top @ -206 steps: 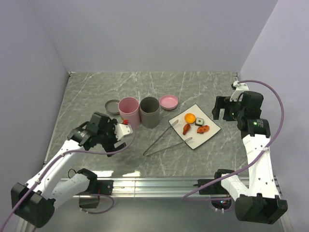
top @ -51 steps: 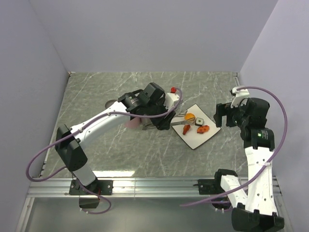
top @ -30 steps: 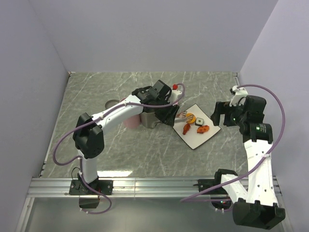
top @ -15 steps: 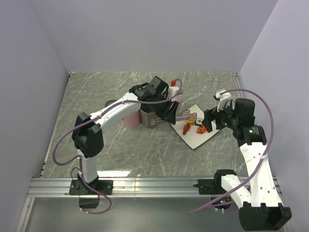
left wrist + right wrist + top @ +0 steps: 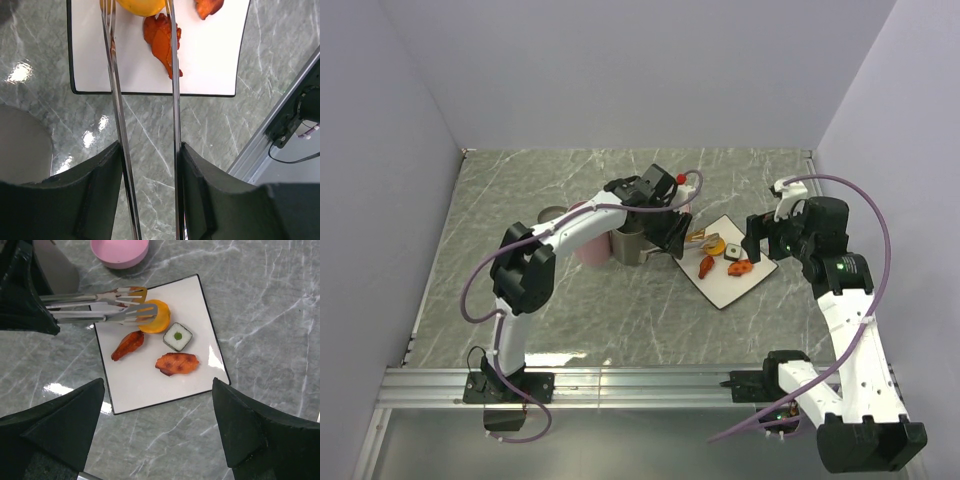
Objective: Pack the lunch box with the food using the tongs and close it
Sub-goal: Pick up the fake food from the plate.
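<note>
1. Your left gripper (image 5: 150,155) pinches the tongs (image 5: 95,307) between its fingers, their two silver arms held nearly parallel; your right gripper (image 5: 157,382) hangs spread wide above the white plate (image 5: 197,305), gripping nothing
2. The tongs' long axis runs from the left gripper rightward in the top view; their forked tips point at the plate and reach the orange round piece (image 5: 157,325), whether touching you cannot tell
3. The dark cube (image 5: 177,336) and two reddish-brown lumps (image 5: 128,345) (image 5: 177,363) lie apart on the plate
4. The table (image 5: 520,190) is grey-green marble with pale veins, inside plain lilac walls (image 5: 620,70)
</note>
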You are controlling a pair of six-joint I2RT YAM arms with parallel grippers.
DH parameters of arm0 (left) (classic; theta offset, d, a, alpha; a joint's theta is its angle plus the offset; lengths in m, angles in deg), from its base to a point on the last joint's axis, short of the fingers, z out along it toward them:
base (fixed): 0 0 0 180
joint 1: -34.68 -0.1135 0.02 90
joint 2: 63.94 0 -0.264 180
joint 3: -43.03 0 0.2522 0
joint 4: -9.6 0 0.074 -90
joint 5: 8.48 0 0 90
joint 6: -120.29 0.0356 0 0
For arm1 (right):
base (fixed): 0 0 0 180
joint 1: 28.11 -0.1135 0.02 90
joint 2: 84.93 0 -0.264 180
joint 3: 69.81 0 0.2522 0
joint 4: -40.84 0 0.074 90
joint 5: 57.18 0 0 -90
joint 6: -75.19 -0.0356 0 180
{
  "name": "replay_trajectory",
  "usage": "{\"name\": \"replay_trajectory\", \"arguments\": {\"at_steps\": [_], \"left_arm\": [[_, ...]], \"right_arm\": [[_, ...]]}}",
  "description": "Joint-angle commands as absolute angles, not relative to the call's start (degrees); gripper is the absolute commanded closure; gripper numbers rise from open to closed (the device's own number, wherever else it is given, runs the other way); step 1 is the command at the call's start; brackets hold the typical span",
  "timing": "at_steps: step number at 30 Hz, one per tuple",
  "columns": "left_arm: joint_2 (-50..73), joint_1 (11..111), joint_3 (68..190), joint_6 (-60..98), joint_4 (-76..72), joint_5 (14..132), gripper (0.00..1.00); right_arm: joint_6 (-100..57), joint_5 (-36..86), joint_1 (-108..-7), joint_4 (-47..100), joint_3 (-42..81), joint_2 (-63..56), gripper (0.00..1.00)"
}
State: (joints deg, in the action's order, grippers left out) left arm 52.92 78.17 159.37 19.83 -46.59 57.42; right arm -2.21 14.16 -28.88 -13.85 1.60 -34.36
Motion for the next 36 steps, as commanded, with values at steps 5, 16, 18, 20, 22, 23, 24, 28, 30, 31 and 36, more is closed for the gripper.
{"name": "replay_trajectory", "arguments": {"at_steps": [5,16,18,20,22,23,24,28,30,31,36], "left_arm": [[54.9,77.9,163.7,18.3,-44.9,55.1,0.49],[52.4,77.4,161.0,18.0,-44.0,58.6,0.50],[51.3,77.4,159.9,18.2,-42.9,58.7,0.50],[50.3,77.4,159.1,18.3,-42.7,59.1,0.50],[50.1,77.4,159.6,18.5,-42.9,59.5,0.50],[50.1,77.4,159.8,18.7,-42.9,59.5,0.50],[50.0,77.4,160.1,18.7,-42.7,59.6,0.50],[49.8,77.5,161.7,19.4,-43.0,59.8,0.48],[49.9,77.5,162.2,19.6,-43.4,59.3,0.48],[49.7,77.5,162.0,19.6,-43.4,58.2,0.48],[49.7,77.5,160.2,19.2,-43.3,58.4,0.49]], "right_arm": [[-4.3,14.9,-29.3,-11.8,5.2,-33.2,0.05],[-4.5,14.0,-29.2,-11.7,5.1,-33.1,0.05],[-4.7,13.7,-29.2,-11.8,5.0,-33.0,0.05],[-4.7,13.5,-29.2,-11.9,5.1,-32.7,0.05],[-4.7,13.5,-29.3,-11.9,5.2,-32.7,0.05],[-4.7,13.4,-29.3,-11.9,5.2,-32.8,0.05],[-4.7,13.3,-29.3,-11.9,5.2,-32.8,0.05],[-4.6,13.3,-29.3,-11.9,5.0,-32.9,0.05],[-4.6,13.2,-29.3,-11.9,4.9,-33.0,0.05],[-4.6,13.4,-29.3,-11.9,5.0,-32.9,0.05],[-4.5,13.3,-29.3,-12.3,5.9,-32.4,0.05]]}}
